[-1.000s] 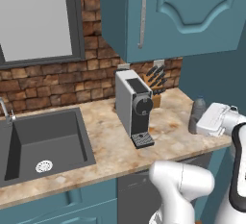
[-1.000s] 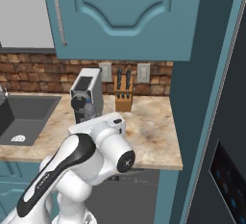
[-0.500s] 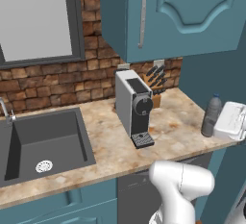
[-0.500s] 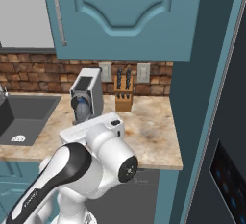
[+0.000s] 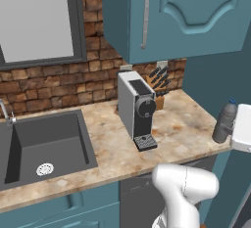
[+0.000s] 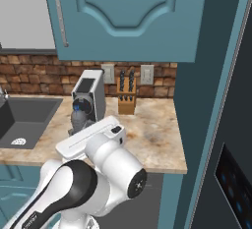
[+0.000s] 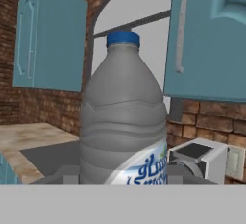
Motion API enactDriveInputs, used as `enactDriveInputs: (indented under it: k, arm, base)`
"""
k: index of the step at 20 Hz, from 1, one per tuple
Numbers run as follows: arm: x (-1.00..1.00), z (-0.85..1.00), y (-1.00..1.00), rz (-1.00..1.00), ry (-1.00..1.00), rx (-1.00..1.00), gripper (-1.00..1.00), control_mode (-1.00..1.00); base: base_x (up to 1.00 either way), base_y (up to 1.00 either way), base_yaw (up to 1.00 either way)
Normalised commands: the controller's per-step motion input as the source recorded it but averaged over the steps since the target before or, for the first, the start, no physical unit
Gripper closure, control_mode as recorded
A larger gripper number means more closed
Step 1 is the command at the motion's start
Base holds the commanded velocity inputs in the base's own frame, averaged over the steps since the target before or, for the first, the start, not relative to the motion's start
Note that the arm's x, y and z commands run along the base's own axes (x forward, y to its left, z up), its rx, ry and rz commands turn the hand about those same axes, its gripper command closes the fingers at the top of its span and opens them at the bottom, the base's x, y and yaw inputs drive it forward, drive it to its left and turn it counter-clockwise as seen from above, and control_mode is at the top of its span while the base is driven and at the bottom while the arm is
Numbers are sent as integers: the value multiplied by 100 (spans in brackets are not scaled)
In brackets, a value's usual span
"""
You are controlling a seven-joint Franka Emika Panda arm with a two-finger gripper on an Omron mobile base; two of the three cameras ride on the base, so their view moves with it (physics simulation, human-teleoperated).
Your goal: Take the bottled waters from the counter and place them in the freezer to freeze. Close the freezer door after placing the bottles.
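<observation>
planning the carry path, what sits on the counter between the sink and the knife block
The grey coffee machine stands on the beige marbled counter between the dark grey sink and the wooden knife block, seen in the left base view.

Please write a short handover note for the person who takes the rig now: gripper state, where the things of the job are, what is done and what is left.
Gripper: shut on the grey-blue water bottle, held upright in the air in front of the counter.
Freezer: its dark front is to the right of the counter; whether the freezer door is open cannot be told from here.
Second bottle: I cannot locate it now.
Other things: coffee machine and knife block stand on the counter, sink further left.
Done: one bottle picked up.
Left: put this bottle in the freezer, find and bring the other, close the door.
</observation>
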Motion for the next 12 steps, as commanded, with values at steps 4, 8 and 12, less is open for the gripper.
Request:
enactDriveInputs:
  k: [4, 8, 12]
  arm:
    - [-1, -1, 39, 0, 0, 0, 100, -100]
    - [0, 0, 5, 0, 1, 0, 100, -100]
    - [0, 0, 0, 0, 0, 0, 100, -100]
  base:
    - [0, 0, 0]
    - [0, 0, 0]
    - [0, 0, 0]
